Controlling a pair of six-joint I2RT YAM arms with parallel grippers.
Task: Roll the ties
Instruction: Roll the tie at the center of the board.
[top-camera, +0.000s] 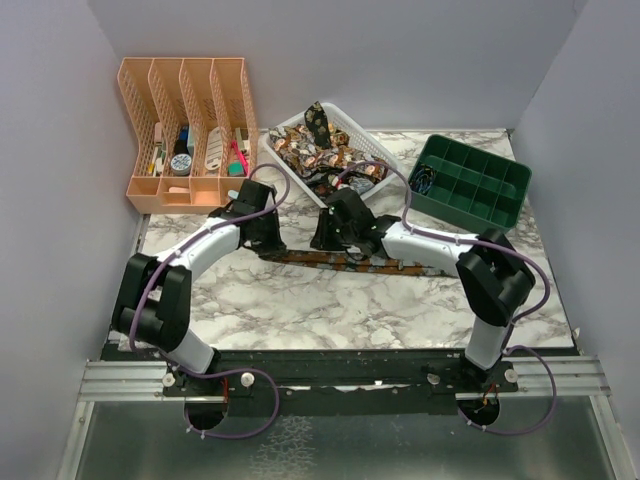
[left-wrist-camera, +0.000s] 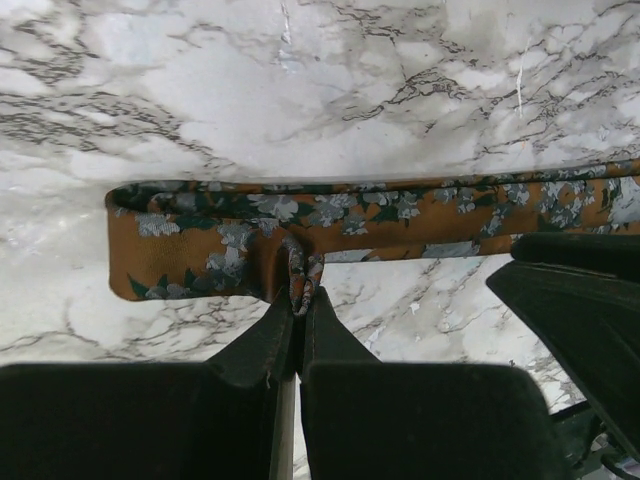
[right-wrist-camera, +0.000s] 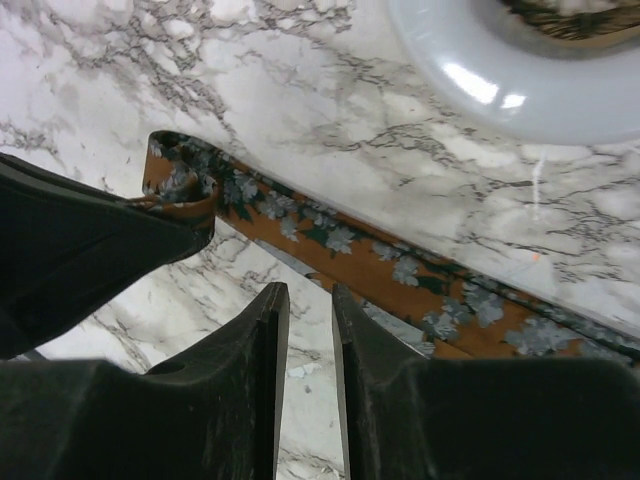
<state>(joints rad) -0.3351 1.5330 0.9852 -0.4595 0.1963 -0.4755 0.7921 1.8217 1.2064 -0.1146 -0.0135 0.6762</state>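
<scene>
Pinching the edge of the orange, grey-flowered tie (left-wrist-camera: 400, 215) is the left hand (left-wrist-camera: 300, 300); right hand (right-wrist-camera: 308, 300) released.

The marble worktop (top-camera: 300, 315) is carrying a patterned tie (top-camera: 345, 262) stretching across its centre, an orange file rack (top-camera: 138, 130) sitting at ten o'clock, a white basket (top-camera: 372, 143) at twelve, and a green compartment tray (top-camera: 462, 211) at two.

A long dark, orange-patterned fabric necktie (top-camera: 365, 263) lies across the white marble tabletop (top-camera: 300, 310), with the left gripper (top-camera: 268, 246) and right gripper (top-camera: 324, 242) low over its end by the left arm. Behind stand a peach plastic file rack (top-camera: 185, 100), a white basket (top-camera: 378, 148) of ties (top-camera: 318, 155) and a green compartment tray (top-camera: 470, 182).
</scene>
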